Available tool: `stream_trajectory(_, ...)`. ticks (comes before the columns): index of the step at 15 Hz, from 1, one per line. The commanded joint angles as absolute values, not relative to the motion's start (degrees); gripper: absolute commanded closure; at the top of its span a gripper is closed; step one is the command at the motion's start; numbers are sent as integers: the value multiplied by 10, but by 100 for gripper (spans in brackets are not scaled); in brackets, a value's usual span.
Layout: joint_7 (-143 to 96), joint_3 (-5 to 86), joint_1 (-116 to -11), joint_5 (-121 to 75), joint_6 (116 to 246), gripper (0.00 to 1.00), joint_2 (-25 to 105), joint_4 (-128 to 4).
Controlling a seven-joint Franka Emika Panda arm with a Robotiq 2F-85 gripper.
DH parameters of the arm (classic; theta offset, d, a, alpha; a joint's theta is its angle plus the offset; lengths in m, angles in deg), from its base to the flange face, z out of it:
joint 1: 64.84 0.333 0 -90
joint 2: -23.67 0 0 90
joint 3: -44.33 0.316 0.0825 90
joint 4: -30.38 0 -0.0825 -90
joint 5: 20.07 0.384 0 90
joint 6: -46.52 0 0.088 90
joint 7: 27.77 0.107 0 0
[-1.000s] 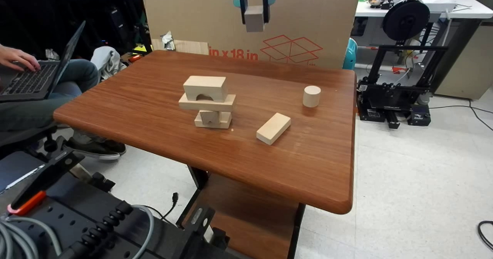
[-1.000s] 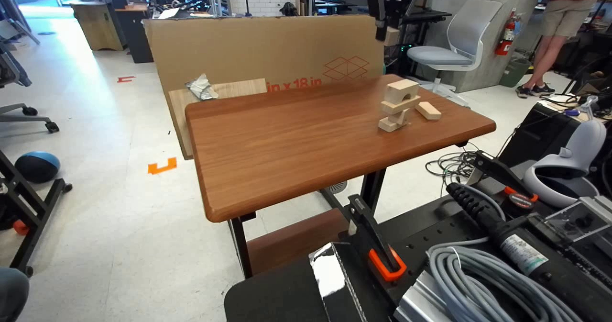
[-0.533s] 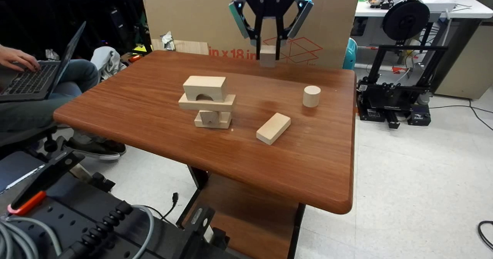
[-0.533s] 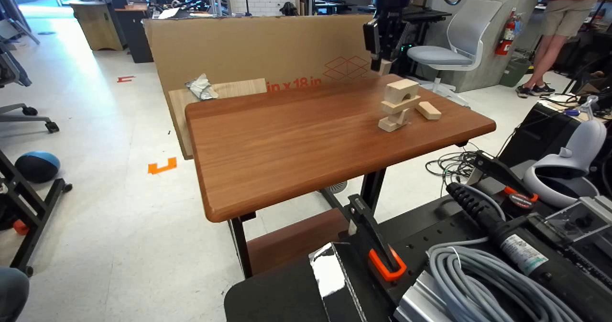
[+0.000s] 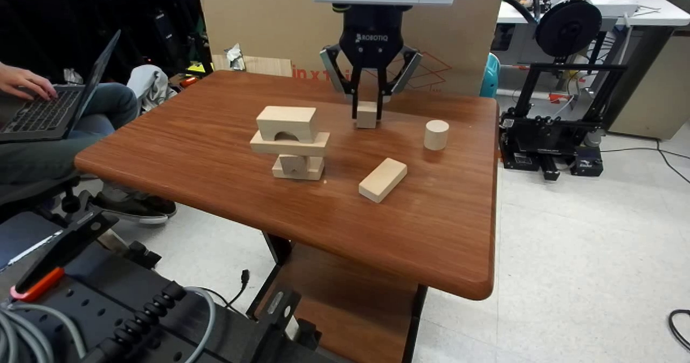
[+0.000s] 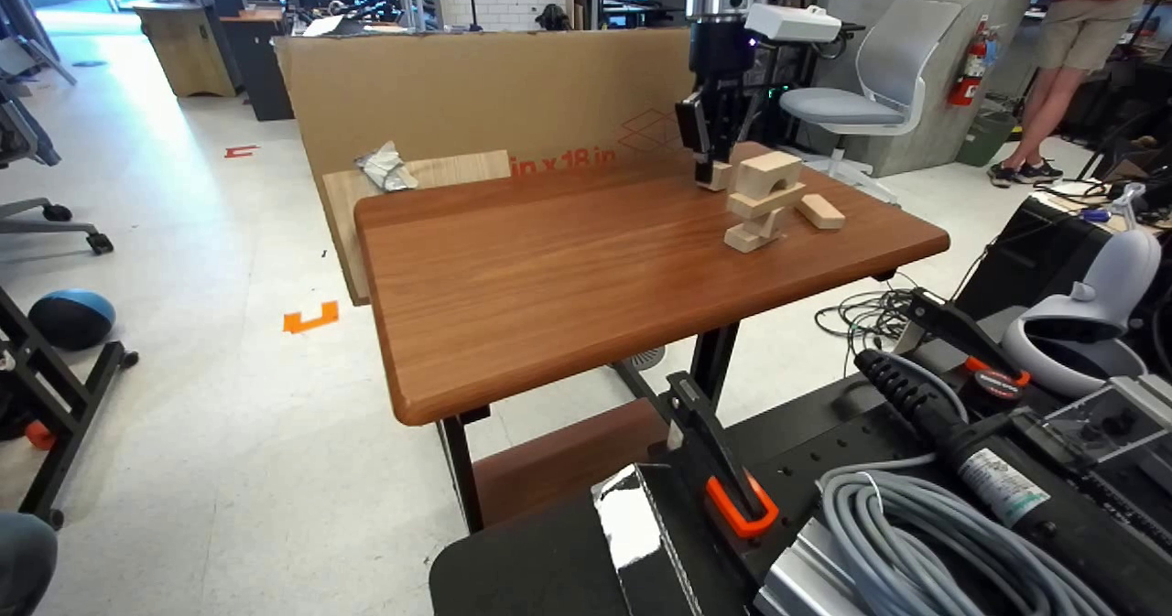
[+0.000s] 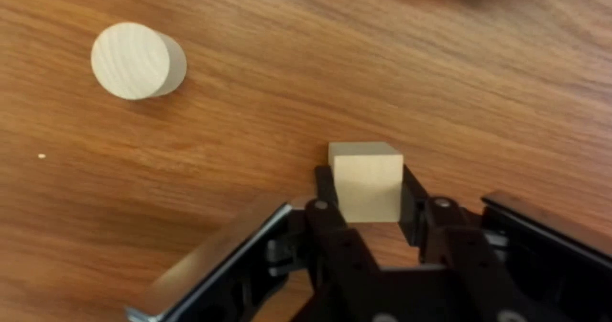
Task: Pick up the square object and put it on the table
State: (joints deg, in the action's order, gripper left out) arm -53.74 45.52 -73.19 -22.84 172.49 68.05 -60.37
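Note:
The square object, a small pale wood cube (image 5: 367,119), sits between the fingers of my gripper (image 5: 367,116). It also shows in an exterior view (image 6: 721,176) and in the wrist view (image 7: 368,188). The fingers press on its two opposite sides, and its lower part sticks out past the fingertips. The cube is upright, at or just above the far part of the reddish-brown table (image 5: 215,136). I cannot tell whether its underside touches the wood. The table also fills the wrist view's background (image 7: 239,97).
A short wooden cylinder (image 5: 436,135) stands right of the cube; it also shows in the wrist view (image 7: 131,61). A flat rectangular block (image 5: 383,179) lies nearer. A stacked block tower (image 5: 294,147) stands to the left. A cardboard panel (image 5: 259,23) stands behind the table.
My gripper has come down with the cube held in it, from high above the table's far edge to table height. The other blocks have not moved.

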Motion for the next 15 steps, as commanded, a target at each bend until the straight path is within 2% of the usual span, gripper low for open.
stream_trajectory(1,-517,448,-726,-245,1699,35,697,-566)
stream_trajectory(4,-510,456,-730,-235,1720,11,645,-616)
stream_trajectory(6,-500,460,-732,-226,1743,0,598,-658)
stream_trajectory(11,-406,448,-721,-198,1766,0,468,-752)
stream_trajectory(12,-446,454,-727,-206,1746,0,532,-686)
stream_trajectory(15,-416,449,-723,-205,1746,0,479,-727)
